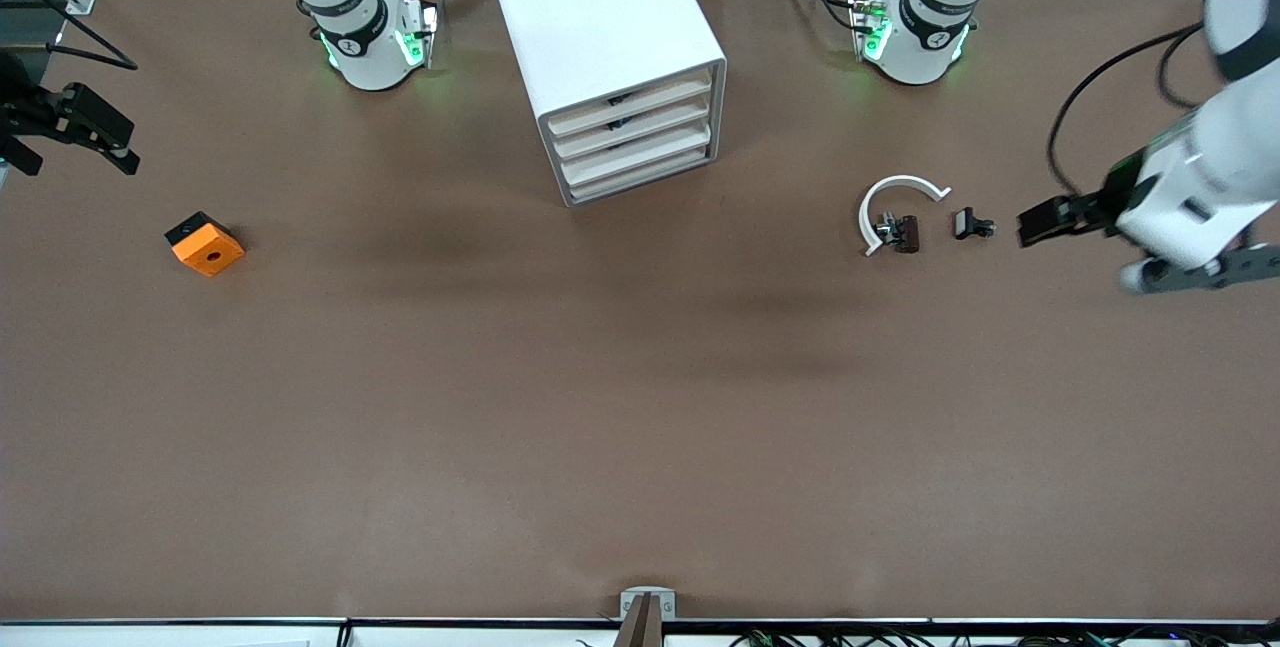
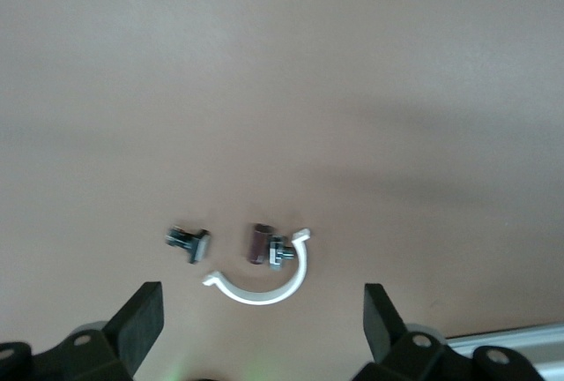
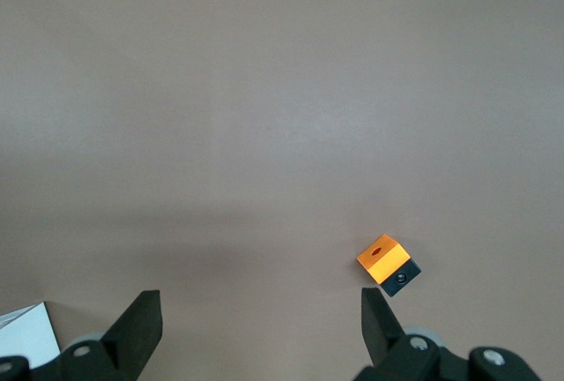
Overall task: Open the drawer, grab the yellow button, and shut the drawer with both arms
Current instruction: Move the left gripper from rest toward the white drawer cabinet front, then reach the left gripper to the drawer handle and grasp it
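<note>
Nearest the front camera lies the orange block, a square one with a hole in its top and a black base. It sits alone on the brown table toward the right arm's end. It is not the button. The right gripper hangs over the table's edge at that end, well apart from the block, fingers spread wide and holding nothing. In the right wrist view the block shows just ahead of the right-hand black finger.

At the left arm's end, the left gripper hangs over the table too. Its fingers are wide open and empty. Near its fingertips is a small black clip, and just past that a white curved ring piece with a small dark part tucked inside its curve. The left wrist view shows the same three bits lying ahead of the open fingers.

I think the right arm is waiting out at its side while the left arm moves, hands open, so that they are ready to reach in.

Between the two arm bases stands the white cabinet, well apart from both hands. Its four cream drawer fronts face the camera at a slant. The drawer on top looks pushed in. The button cannot be seen anywhere, so it is most likely hidden inside. Something small and dark peeks through a gap there, but I cannot tell what it is.
</note>
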{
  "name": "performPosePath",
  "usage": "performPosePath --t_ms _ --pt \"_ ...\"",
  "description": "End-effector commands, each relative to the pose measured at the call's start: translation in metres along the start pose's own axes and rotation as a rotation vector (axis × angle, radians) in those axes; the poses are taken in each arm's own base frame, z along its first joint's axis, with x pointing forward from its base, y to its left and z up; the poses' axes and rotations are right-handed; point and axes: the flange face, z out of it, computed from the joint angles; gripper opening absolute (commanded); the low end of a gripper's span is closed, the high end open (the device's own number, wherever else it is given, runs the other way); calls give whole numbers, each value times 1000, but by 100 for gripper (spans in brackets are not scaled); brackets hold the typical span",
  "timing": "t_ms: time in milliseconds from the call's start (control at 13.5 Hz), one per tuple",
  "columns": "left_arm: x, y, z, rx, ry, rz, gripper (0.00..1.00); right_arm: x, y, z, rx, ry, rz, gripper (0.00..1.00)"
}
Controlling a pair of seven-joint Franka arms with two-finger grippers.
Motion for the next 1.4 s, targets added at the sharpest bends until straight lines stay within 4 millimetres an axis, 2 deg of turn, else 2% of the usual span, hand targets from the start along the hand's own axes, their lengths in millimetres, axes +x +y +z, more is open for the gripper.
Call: performPosePath --t_ms 0,74,222,295,369,443,591,812,886,1034,1182,1329 --pt "11 49 49 20 -78 -123 100 2 2 -4 19 0 2 100" --pt "9 79 74 49 -109 -210 100 2 2 -4 19 0 2 100" --pt "6 121 116 96 -143 -462 100 2 2 -4 20 0 0 100" --pt "-3 144 134 122 -165 -607 100 2 2 -4 19 -1 3 100" --pt "-9 161 153 151 -193 -732 100 2 2 -4 19 1 2 100" --pt "-11 169 174 192 -225 -892 100 2 2 -4 19 1 2 100" --pt "-17 190 211 247 -294 -1080 100 2 2 -4 19 1 3 100" --pt "-37 218 222 264 -353 -1136 100 3 2 -4 19 3 3 100" --pt "-38 221 224 261 -390 -1172 100 3 2 -4 19 3 3 100" --pt "-47 236 221 230 -556 -1270 100 2 2 -4 19 1 3 100" --pt "-51 244 227 238 -636 -1315 100 2 2 -4 19 1 3 100" --pt "-68 266 250 311 -634 -1354 98 2 2 -4 19 1 2 100"
